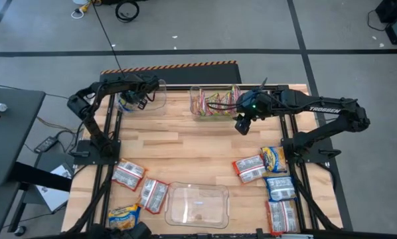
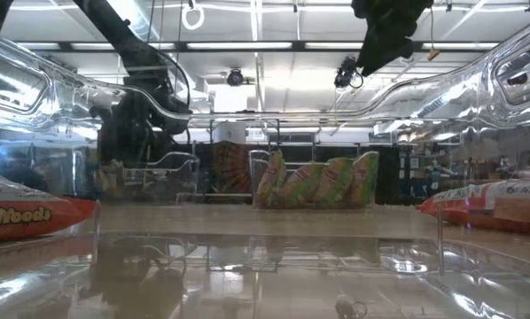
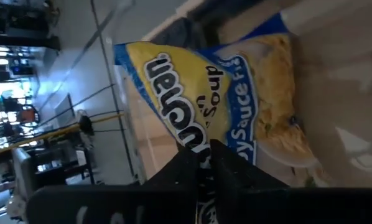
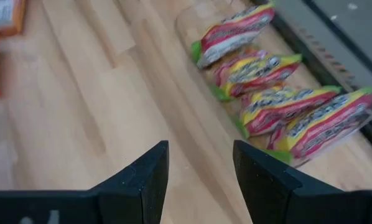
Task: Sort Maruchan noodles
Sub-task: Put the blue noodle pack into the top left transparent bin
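Pinching a glossy blue-yellow packet [image 3: 236,99], left claw [image 3: 206,163] over clear bin [image 1: 160,99]

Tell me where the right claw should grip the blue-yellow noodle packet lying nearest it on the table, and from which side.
Probably from straight above: the flat blue-yellow plastic noodle packet lies face-up on the wooden table. Pinch across its narrower width near the middle, clear of the red-silver packet beside it. The right claw, open and empty, hangs above the table farther back.
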Action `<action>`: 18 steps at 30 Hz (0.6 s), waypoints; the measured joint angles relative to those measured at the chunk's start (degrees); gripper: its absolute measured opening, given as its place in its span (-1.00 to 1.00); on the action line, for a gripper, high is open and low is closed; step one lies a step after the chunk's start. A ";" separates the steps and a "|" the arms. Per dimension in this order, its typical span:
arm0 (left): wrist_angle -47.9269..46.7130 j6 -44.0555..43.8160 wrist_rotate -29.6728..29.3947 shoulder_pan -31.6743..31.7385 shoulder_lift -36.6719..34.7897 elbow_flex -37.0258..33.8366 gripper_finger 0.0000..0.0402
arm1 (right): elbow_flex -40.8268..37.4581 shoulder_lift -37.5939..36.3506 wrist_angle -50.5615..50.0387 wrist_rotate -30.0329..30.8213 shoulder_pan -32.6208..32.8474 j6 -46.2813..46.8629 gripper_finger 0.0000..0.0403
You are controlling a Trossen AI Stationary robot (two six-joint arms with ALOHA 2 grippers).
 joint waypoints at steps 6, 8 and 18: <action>-4.29 -0.02 0.82 0.00 -0.61 0.00 -0.53 | -0.02 -2.21 -0.97 -1.43 0.25 0.22 -0.08; -5.07 -0.04 0.67 0.00 -0.96 0.04 -0.44 | -0.02 -3.12 -1.05 -1.41 0.25 0.22 -0.08; -9.57 -1.62 8.37 -2.83 -9.35 5.58 -0.18 | -0.02 -6.67 0.96 -1.41 2.09 -0.07 -0.08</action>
